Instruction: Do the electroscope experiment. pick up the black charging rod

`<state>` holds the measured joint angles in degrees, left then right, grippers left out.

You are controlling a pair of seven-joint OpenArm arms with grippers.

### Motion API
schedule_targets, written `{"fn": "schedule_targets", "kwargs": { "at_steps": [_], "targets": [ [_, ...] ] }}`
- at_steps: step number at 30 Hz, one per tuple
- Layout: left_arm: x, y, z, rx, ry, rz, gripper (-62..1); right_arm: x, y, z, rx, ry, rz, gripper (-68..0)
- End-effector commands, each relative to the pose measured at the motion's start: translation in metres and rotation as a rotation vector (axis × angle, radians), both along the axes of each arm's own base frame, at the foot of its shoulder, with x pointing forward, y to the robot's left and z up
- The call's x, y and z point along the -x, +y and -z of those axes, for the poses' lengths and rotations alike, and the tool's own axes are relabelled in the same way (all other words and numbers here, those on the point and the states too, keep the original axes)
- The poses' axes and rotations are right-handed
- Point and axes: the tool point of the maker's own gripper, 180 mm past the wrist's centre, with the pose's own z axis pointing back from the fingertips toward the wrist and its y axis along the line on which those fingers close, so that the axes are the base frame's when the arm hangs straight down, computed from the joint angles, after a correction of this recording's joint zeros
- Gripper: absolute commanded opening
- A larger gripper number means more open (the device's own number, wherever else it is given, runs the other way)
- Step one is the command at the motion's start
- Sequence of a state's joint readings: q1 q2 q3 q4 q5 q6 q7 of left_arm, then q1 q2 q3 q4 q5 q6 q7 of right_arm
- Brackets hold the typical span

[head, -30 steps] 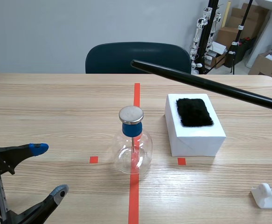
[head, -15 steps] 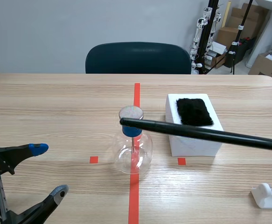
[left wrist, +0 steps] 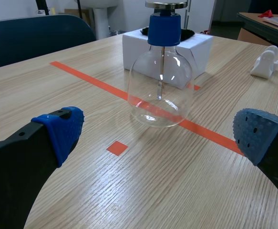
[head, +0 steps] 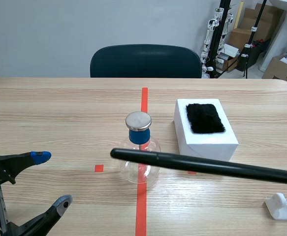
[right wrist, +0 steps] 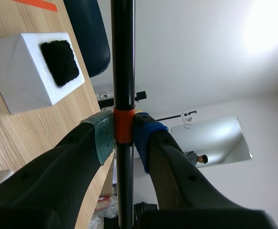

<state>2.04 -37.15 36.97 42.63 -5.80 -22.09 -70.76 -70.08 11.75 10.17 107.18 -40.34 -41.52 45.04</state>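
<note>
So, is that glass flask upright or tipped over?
Upright: the glass flask rests on its base, blue stopper and metal disc on top.

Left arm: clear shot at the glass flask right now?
Probably yes. The left gripper is open, with the glass flask straight ahead and only bare table between. The black rod in the right gripper crosses before it in the scene view; mind that.

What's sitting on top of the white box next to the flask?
A black fuzzy pad lies flat on the white box, with a white margin showing all round it. Whatever is beneath the pad is covered and cannot be seen.
</note>
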Motion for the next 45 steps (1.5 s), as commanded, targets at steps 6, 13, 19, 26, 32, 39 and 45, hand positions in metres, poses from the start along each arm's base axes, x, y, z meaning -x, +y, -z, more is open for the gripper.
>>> {"fn": "schedule_targets", "kwargs": {
  "at_steps": [6,13,19,26,32,39,45],
  "targets": [
    [-0.003,-0.002,-0.009,0.028,-0.028,-0.001,1.4,-0.004,-0.003,-0.015,0.008,-0.081,0.014,-67.7],
    [-0.003,-0.002,-0.009,0.028,-0.029,-0.001,1.4,-0.006,0.017,-0.011,0.075,-0.105,-0.090,-67.7],
    [-0.003,-0.002,-0.009,0.028,-0.029,-0.001,1.4,-0.004,0.032,-0.009,0.149,-0.115,-0.177,-67.7],
    [-0.003,-0.002,-0.009,0.028,-0.029,-0.001,1.4,-0.013,0.041,-0.035,0.195,-0.203,-0.214,-67.7],
    [-0.003,-0.002,-0.009,0.028,-0.029,-0.001,1.4,-0.023,0.041,-0.046,0.267,-0.238,-0.195,-67.7],
    [-0.003,-0.002,-0.009,0.028,-0.028,-0.001,1.4,-0.032,0.034,-0.046,0.308,-0.249,-0.156,-67.7],
    [-0.003,-0.002,-0.009,0.028,-0.029,-0.001,1.4,-0.034,0.030,-0.048,0.307,-0.253,-0.134,-67.7]
  ]
}}
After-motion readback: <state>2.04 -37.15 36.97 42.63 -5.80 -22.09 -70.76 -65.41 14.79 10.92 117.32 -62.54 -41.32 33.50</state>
